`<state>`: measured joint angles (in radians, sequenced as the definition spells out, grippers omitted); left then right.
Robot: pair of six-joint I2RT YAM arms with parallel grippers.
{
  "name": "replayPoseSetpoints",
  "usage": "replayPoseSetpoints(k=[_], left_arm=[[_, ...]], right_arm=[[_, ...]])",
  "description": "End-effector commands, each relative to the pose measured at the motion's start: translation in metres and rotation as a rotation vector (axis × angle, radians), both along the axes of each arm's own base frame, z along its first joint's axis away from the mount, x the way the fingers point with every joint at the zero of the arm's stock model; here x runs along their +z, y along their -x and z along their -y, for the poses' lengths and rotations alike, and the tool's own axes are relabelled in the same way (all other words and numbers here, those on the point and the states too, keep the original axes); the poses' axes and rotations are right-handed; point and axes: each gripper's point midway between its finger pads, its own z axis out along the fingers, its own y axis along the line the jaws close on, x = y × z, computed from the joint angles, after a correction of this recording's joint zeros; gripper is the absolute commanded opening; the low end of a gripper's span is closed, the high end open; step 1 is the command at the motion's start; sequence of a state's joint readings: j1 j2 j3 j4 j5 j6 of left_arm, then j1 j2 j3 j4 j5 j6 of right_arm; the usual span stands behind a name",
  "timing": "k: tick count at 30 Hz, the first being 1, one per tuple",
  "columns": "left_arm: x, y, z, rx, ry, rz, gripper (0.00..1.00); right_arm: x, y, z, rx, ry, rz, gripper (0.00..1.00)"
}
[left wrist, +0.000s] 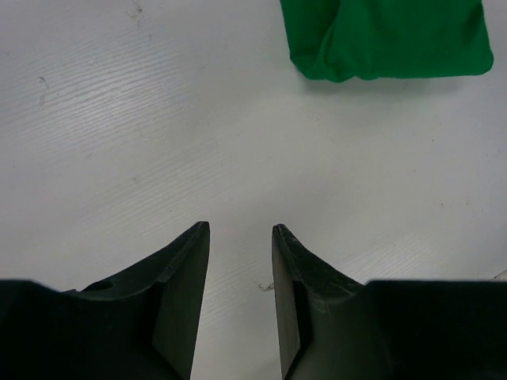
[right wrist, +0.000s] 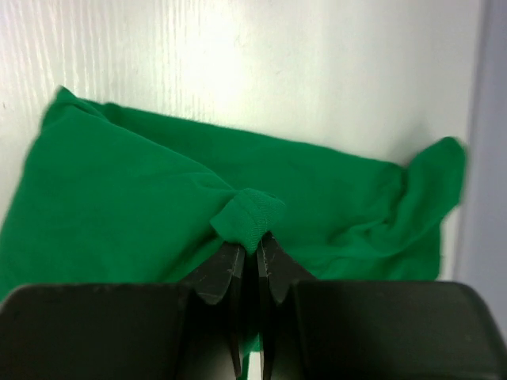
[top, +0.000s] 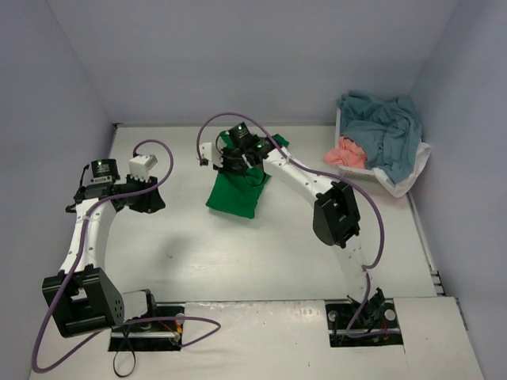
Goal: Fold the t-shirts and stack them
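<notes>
A bright green t-shirt [top: 234,194] lies partly folded on the white table, just behind its middle. My right gripper [top: 242,161] is over the shirt's back part. In the right wrist view this gripper [right wrist: 255,241] is shut on a bunched piece of hem of the green t-shirt [right wrist: 119,198], lifted off the rest of the cloth. My left gripper [top: 150,199] hovers left of the shirt, apart from it. Its jaws [left wrist: 242,229] stand open over bare table, with the green t-shirt [left wrist: 388,39] ahead to the right. More t-shirts, a teal one [top: 380,127] and a salmon pink one [top: 346,152], are heaped at the back right.
A white mesh basket [top: 358,169] holds the heaped shirts against the right wall, and white cloth [top: 405,176] hangs over its front corner. Grey walls close in the table on the left, back and right. Purple cables loop off both arms.
</notes>
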<state>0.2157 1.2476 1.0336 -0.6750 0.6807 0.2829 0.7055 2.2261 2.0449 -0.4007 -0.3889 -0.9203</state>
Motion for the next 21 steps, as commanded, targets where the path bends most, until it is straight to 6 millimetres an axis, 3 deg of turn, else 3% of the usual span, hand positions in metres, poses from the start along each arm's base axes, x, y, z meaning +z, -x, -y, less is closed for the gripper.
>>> replayPoseSetpoints(k=[1,3,6,7,10,12,15,21], left_arm=[[0.011,-0.009,0.005,-0.024,0.010,0.056,0.32],[0.011,-0.009,0.005,-0.024,0.011,0.056,0.32],[0.014,-0.009,0.005,-0.025,0.013,0.060,0.32],[0.015,-0.009,0.006,-0.027,0.016,0.061,0.32],[0.017,-0.009,0.007,-0.029,0.019,0.067,0.32],[0.017,-0.008,0.007,-0.028,0.021,0.064,0.32],[0.017,-0.007,0.008,-0.032,0.026,0.062,0.32],[0.024,-0.004,0.010,-0.036,0.030,0.082,0.32]], right_arm=[[-0.007,-0.011,-0.002,-0.012,-0.004,0.006,0.00],[-0.024,-0.011,-0.001,-0.018,0.017,-0.015,0.02],[-0.044,-0.012,0.004,-0.035,0.058,-0.032,0.20],[-0.053,-0.014,0.008,-0.050,0.078,-0.034,0.34],[-0.060,-0.014,0.011,-0.063,0.092,-0.035,0.50],[-0.064,-0.017,0.015,-0.092,0.103,-0.028,0.52],[-0.061,-0.023,0.019,-0.143,0.096,-0.002,0.61],[-0.017,-0.035,0.019,-0.261,0.008,0.110,0.63]])
